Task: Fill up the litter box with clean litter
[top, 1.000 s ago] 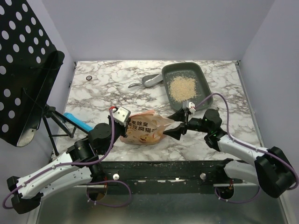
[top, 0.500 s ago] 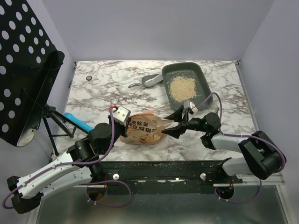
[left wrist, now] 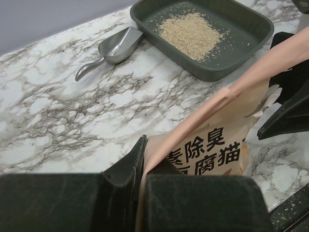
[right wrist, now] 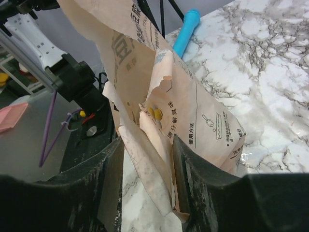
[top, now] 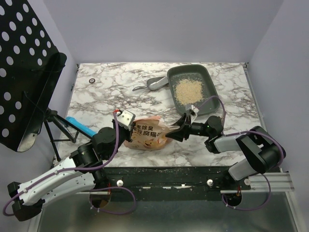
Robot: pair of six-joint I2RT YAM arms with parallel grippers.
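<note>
The dark grey litter box (top: 208, 77) stands at the back right with a heap of clean litter (top: 188, 90) in it; both show in the left wrist view, the box (left wrist: 212, 71) and the litter (left wrist: 190, 30). An orange-tan printed bag (top: 147, 135) lies near the front middle. My left gripper (top: 126, 126) is shut on the bag's left edge (left wrist: 212, 145), as the left wrist view (left wrist: 144, 166) shows. My right gripper (top: 177, 130) is open, its jaws on either side of the bag's torn right end (right wrist: 203, 125), with a gap left in the right wrist view (right wrist: 147, 193).
A grey scoop (top: 153, 84) lies left of the box, also in the left wrist view (left wrist: 116, 46). A blue cylinder (top: 79, 126) lies at the table's left edge. A black perforated stand (top: 24, 72) rises on the left. A small round object (top: 91, 80) sits at the back left.
My right gripper has moved left to the bag, and its open jaws now sit around the bag's right end. The left gripper and the bag have hardly moved.
</note>
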